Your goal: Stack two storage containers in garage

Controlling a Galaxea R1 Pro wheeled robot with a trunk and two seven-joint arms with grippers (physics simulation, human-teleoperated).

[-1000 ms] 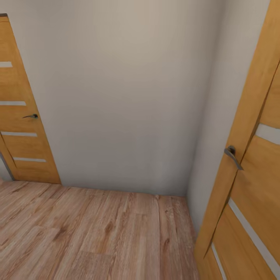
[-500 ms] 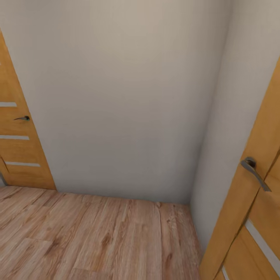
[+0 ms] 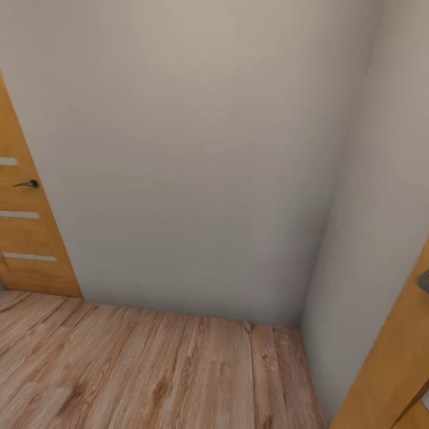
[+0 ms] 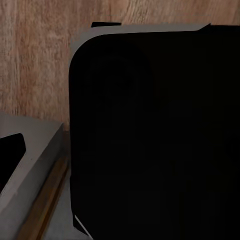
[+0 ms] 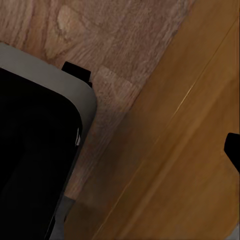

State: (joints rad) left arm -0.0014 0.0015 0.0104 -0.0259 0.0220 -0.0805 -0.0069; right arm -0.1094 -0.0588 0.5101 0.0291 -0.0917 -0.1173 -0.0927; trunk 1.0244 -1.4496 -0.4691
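Note:
The two storage containers are out of view. I face a bare corner of grey-white wall [image 3: 196, 149] over light wood plank floor [image 3: 149, 369]. In the left wrist view, a dark fingertip [image 4: 10, 150] of my left gripper sits at the picture's edge beside the robot's black base [image 4: 150, 135]. In the right wrist view, a dark fingertip [image 5: 232, 150] of my right gripper sits at the edge over an orange wooden door [image 5: 190, 165]. Nothing lies between the fingers of either gripper.
An orange door [image 3: 24, 238] with a dark handle [image 3: 27, 184] stands at the left. A second orange door [image 3: 387, 369] stands close at the right, its handle [image 3: 423, 280] at the picture's edge. The base's grey rim [image 5: 87, 107] is near that door.
The whole head view has shifted: the camera has moved in toward the corner. Both doors now sit further out at the picture's edges, and the wall takes up more of the view.

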